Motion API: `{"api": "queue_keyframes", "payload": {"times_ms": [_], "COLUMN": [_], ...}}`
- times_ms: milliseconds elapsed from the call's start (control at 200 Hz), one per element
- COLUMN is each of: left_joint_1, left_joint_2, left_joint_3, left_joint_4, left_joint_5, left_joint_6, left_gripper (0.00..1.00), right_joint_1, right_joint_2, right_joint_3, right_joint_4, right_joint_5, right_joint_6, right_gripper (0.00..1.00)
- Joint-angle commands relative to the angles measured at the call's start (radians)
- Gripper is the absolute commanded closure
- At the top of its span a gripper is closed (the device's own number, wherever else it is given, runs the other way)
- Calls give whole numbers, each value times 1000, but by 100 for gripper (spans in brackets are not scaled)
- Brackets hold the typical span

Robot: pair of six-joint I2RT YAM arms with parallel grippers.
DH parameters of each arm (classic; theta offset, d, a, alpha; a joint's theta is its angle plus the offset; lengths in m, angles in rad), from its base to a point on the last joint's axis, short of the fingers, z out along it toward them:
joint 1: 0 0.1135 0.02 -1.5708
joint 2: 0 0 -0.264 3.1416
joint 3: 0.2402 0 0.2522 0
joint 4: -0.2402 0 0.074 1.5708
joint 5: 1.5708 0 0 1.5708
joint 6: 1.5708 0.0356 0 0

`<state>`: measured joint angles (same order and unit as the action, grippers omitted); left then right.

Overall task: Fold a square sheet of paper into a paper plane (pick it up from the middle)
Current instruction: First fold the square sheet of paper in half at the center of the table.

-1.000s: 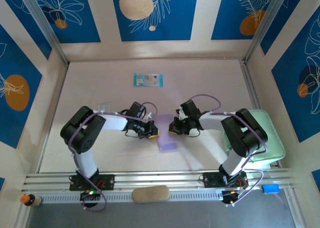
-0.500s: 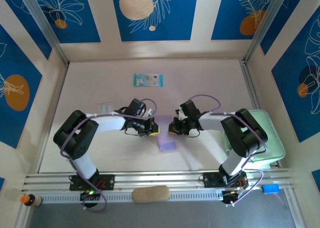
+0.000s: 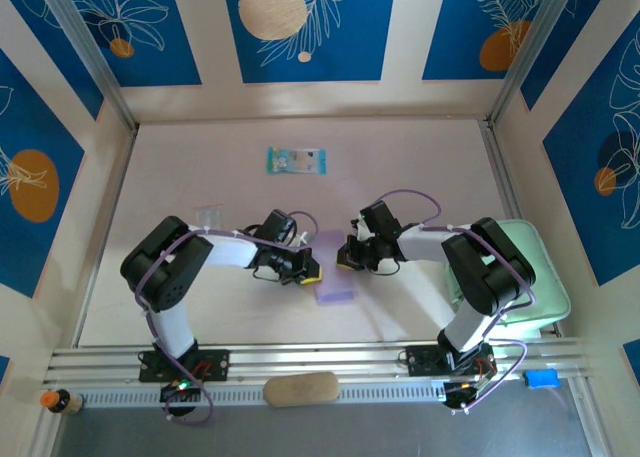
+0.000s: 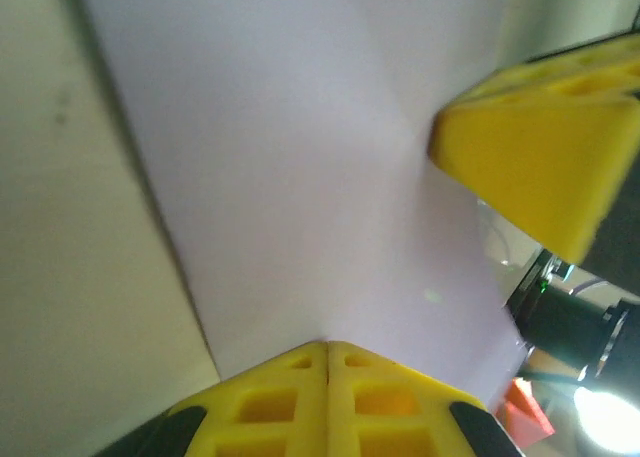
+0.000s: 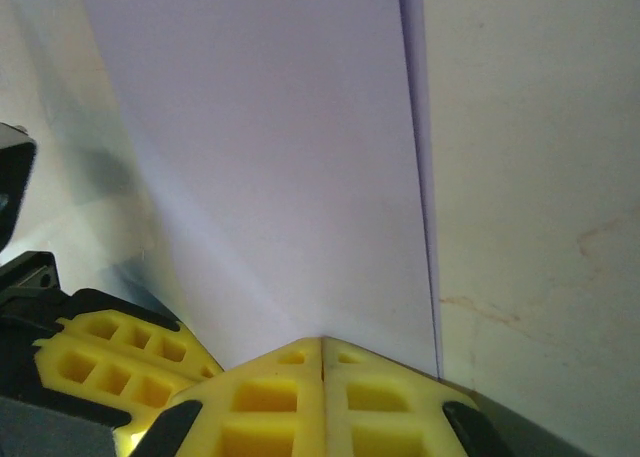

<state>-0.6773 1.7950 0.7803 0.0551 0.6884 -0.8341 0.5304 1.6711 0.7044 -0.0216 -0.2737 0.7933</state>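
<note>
square sheet of paper (image 3: 335, 290) between the pincers | left pincer (image 3: 310, 270), right pincer (image 3: 345, 261) each shut and pressing on top of it | open bench (image 3: 410, 172) beyond it, up to packet (image 3: 297, 160)

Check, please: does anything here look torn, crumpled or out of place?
Nothing stands out. The lilac paper looks smooth and untorn, pressed down by the left fingers and the right fingers, both shut.

- Top external: high over the square sheet of paper (image 3: 335, 289), looking down from its near side
- Wrist views: close against that sheet from opposite sides, facing each other
</note>
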Motion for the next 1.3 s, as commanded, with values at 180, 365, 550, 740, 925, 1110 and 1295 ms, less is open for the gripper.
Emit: {"api": "queue_keyframes", "payload": {"times_ms": [180,365,550,740,925,1110,1295], "left_joint_1": [-5,-9,-28,-39,-44,-44,-43], "left_joint_2": [-48,-131,-136,-98,-65,-49,-112], "left_joint_3": [-17,-5,-1,-48,-106,-147,-145], "left_joint_4": [-182,-81,14,77,102,28,-27], "left_joint_5": [-109,-55,3,29,38,-21,-65], "left_joint_6": [148,37,-50,-86,-74,7,33], "left_gripper": [100,98,97,97,98,100,100], "right_joint_1": [3,3,3,4,4,5,5], "right_joint_2": [3,6,11,15,18,22,21], "right_joint_3": [-56,-52,-51,-49,-51,-52,-51], "right_joint_4": [-113,-112,-112,-110,-109,-109,-112], "right_joint_5": [77,73,71,71,71,70,73], "right_joint_6": [13,13,14,12,13,12,11], "right_gripper": [100,100,100,100,100,100,100]}}
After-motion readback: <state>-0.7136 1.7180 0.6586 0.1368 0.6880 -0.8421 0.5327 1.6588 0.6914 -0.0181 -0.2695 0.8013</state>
